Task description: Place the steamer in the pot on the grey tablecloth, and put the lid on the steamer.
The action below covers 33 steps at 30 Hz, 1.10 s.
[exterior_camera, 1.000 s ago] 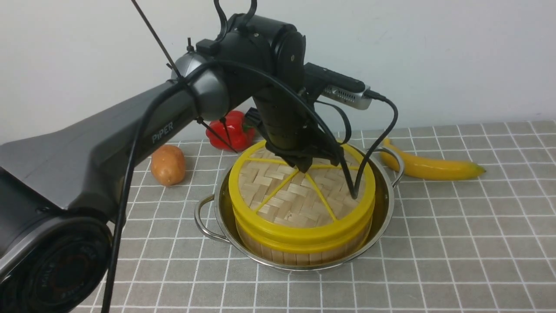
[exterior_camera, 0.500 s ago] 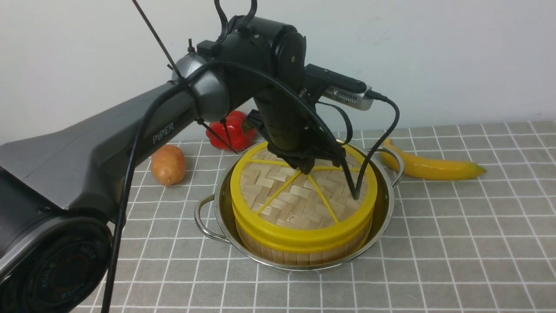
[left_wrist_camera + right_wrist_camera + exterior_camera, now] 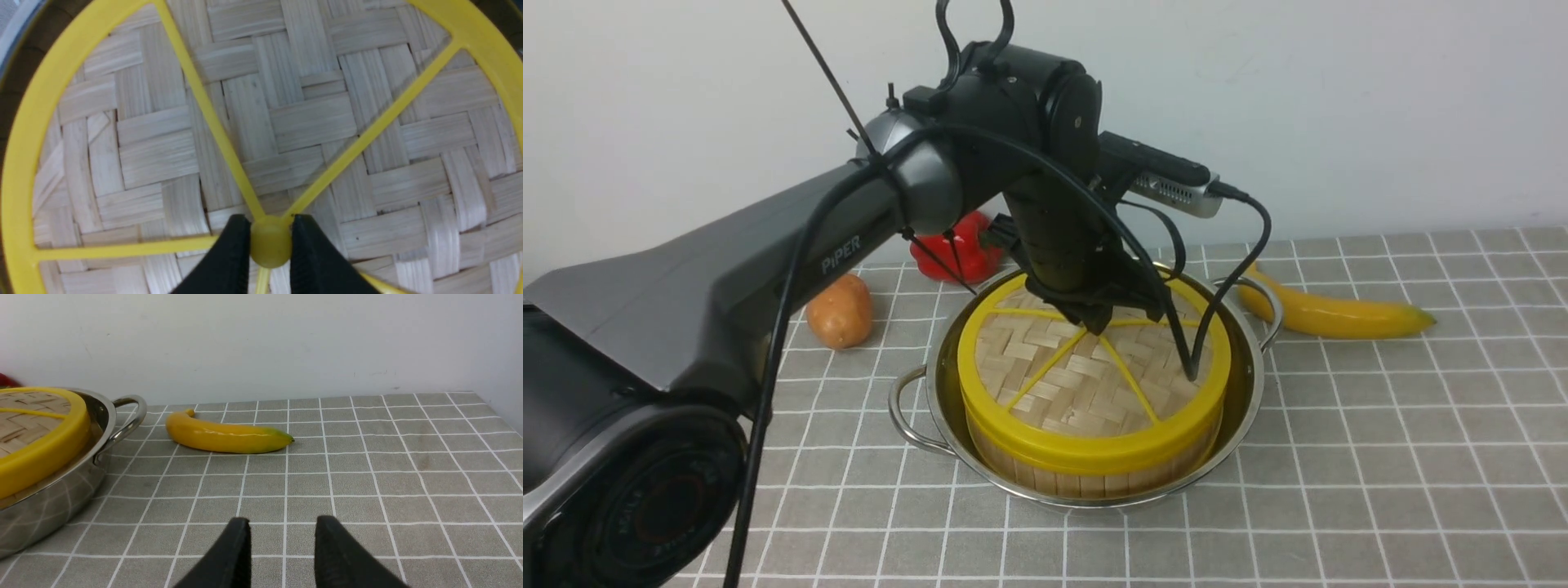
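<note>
While the left hand point(image 3: 270, 245) stays clenched on the yellow hub of the lid point(image 3: 1086, 371), the lid sits flat on the steamer point(image 3: 1094, 474), which is inside the pot point(image 3: 1245, 392). Pot rests on the grey tablecloth point(image 3: 1380, 457) covering the table, roughly centre of the front view. Around the pot: potato point(image 3: 840, 310) at 10 o'clock, red pepper point(image 3: 956, 249) at 11, banana point(image 3: 1331, 314) at 2, all apart from it. Right hand point(image 3: 282, 543) hovers low over bare cloth, jaws apart, gripping nothing. Plain white wall point(image 3: 1339, 106) behind the table's far edge.
</note>
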{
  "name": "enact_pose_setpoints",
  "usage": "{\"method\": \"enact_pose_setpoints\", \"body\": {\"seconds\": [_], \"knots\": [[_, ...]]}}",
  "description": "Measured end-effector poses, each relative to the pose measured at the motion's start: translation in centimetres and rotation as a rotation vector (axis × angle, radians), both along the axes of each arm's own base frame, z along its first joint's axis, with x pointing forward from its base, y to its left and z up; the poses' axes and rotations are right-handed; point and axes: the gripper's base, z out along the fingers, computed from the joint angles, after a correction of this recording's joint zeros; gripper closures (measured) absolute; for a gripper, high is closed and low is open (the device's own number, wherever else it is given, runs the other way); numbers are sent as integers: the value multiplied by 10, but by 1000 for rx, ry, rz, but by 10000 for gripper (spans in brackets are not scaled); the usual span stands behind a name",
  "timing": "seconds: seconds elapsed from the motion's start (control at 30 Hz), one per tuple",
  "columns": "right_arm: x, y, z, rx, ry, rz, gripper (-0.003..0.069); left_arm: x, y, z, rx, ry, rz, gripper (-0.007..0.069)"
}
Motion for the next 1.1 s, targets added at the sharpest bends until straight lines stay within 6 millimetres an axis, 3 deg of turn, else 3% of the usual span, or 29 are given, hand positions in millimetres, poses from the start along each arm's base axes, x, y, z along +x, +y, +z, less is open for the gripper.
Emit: {"method": "enact_pose_setpoints", "body": {"seconds": [0.53,0.7,0.73,0.87,0.97,1.07,1.1], "knots": [[0,0,0,0,0,0,416,0,0,0,1,-1,3,492],[0,0,0,0,0,0,416,0,0,-1,7,4,1,327],[0,0,0,0,0,0,416,0,0,-1,7,3,1,242],[0,0,0,0,0,0,416,-1,2,5,4,-6,1,55],[0,0,0,0,0,0,416,-5,6,26,-8,-65,-2,-20],[0,0,0,0,0,0,416,-8,10,48,-22,-138,-5,-38],[0,0,0,0,0,0,416,-11,15,64,-20,-188,-6,-38]]}}
